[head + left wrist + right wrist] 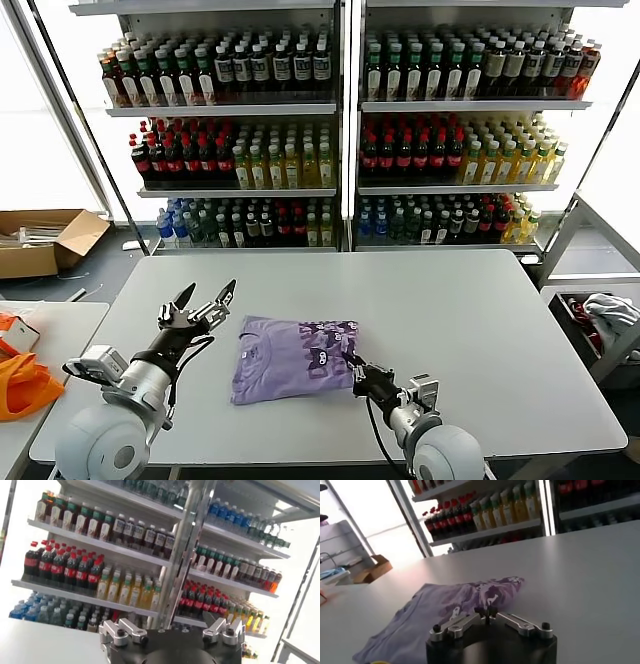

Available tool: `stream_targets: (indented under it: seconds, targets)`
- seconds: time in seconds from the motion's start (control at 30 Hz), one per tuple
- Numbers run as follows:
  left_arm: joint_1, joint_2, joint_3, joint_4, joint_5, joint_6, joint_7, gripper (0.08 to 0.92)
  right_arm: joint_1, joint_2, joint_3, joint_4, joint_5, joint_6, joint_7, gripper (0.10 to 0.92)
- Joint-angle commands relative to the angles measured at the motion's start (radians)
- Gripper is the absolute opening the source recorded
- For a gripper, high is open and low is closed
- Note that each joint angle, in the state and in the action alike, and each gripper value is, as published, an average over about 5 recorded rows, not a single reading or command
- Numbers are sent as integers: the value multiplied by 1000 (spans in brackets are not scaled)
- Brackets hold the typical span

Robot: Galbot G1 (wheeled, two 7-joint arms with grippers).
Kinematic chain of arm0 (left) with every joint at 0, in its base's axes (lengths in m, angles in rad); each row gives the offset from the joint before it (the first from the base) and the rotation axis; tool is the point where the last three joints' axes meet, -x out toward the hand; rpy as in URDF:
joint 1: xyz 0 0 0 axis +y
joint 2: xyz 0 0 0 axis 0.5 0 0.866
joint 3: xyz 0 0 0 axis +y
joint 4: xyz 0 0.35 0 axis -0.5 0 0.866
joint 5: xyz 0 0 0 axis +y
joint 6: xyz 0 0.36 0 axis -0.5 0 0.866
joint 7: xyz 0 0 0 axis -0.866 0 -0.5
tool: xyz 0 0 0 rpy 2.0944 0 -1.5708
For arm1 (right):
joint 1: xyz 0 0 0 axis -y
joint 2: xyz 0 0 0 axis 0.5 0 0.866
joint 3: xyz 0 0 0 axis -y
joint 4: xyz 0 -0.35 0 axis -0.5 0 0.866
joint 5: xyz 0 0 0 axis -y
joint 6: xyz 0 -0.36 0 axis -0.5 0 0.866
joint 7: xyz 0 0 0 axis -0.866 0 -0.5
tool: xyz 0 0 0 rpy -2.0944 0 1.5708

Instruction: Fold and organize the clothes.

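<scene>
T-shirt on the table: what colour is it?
Lavender T-shirt with dark purple print; head view.

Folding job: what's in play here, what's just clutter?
In play: T-shirt; right gripper, shut on its near right edge; left gripper, open, raised left of it.
Clutter: orange bag, cardboard box, drink shelves, side bin.

Table: large grey rectangular tabletop, in front of the shelves.
Shelving: 2 white metal shelf units side by side, behind the table, packed with rows of bottled drinks.
Box: open brown cardboard box on the floor, far left.
Bag: orange fabric bag on the side table.
</scene>
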Motion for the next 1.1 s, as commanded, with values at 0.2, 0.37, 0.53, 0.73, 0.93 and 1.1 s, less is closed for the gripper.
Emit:
stream_targets:
  seconds: [0.2,0.37,0.53,0.73,0.93,1.1]
  targets:
    - [19,-13,3,4,-5,4,3,823,-25,-87,153,19,-145,-68,-32,116]
    - [19,-13,2,6,-6,6,4,823,-71,-77,197,21,-223,-40,-48,124]
    - [22,-16,2,6,-10,9,3,823,-97,-66,249,51,-284,43,-49,224]
    - [19,-10,0,-4,-16,9,4,822,-36,-47,223,91,-325,62,-15,389]
    - [20,-9,1,-6,-16,9,4,823,194,40,-52,-30,-302,69,28,562]
    - [37,-11,-1,-10,-11,8,5,822,355,121,-246,-218,-261,46,88,710]
